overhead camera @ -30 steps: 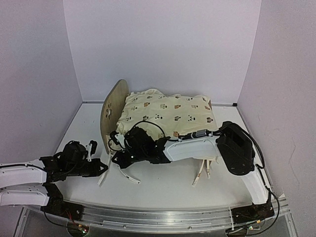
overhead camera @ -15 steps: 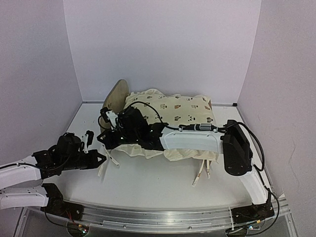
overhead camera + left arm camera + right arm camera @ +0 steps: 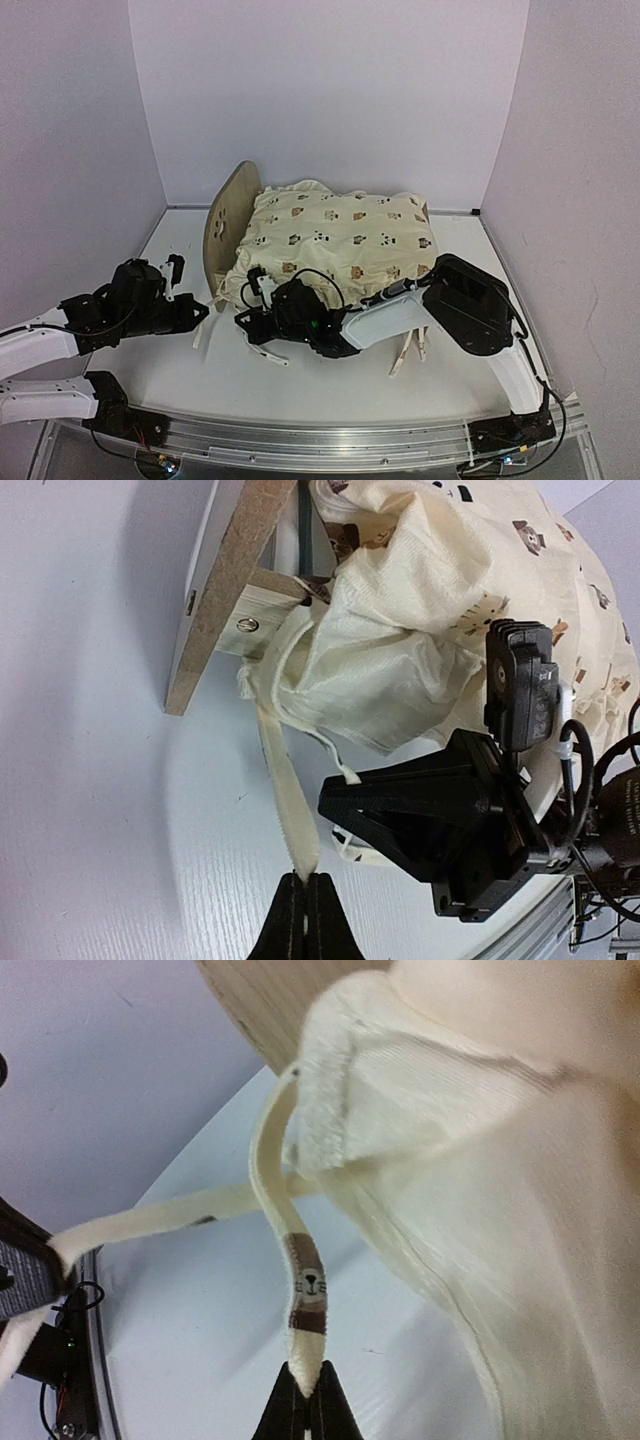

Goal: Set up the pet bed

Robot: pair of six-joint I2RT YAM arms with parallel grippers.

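The pet bed stands at the back of the table, its light-wood headboard (image 3: 226, 222) to the left, and it is mostly covered by the cream animal-print cushion (image 3: 340, 232). Two cream tie straps hang from the cushion's front left corner. My left gripper (image 3: 304, 882) is shut partway along the plain strap (image 3: 283, 780), which runs taut to that corner beside the headboard (image 3: 228, 575). My right gripper (image 3: 305, 1388) is shut on the other strap (image 3: 304, 1285), which bears a small cat face. In the top view both grippers, left (image 3: 202, 311) and right (image 3: 244, 321), sit low in front of that corner.
More cream ties (image 3: 408, 352) dangle at the bed's front right end, beside my right arm's elbow (image 3: 470, 305). White walls close in the table on three sides. The metal base rail (image 3: 320, 440) runs along the near edge.
My right gripper, up by the headboard half a second ago, has come back down in front of the bed with its strap. The left gripper shifted slightly back, still holding its strap.
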